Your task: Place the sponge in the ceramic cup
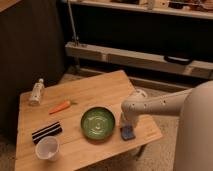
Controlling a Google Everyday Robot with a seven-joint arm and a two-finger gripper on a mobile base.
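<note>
The sponge (pixel 128 132), a small blue pad, lies on the wooden table (pixel 95 90) near its right front corner, just right of the green bowl. My gripper (pixel 126 125) comes down from the white arm (pixel 155 104) directly over the sponge and hides part of it. The ceramic cup (pixel 47 148), small, white and round, stands upright at the table's front left corner, far from the gripper.
A green bowl (pixel 98 122) sits mid-front on the table. A black-and-white striped block (pixel 46 132) lies beside the cup, an orange carrot (pixel 61 106) behind it, and a pale bottle (pixel 36 92) at the back left. Dark shelving stands behind the table.
</note>
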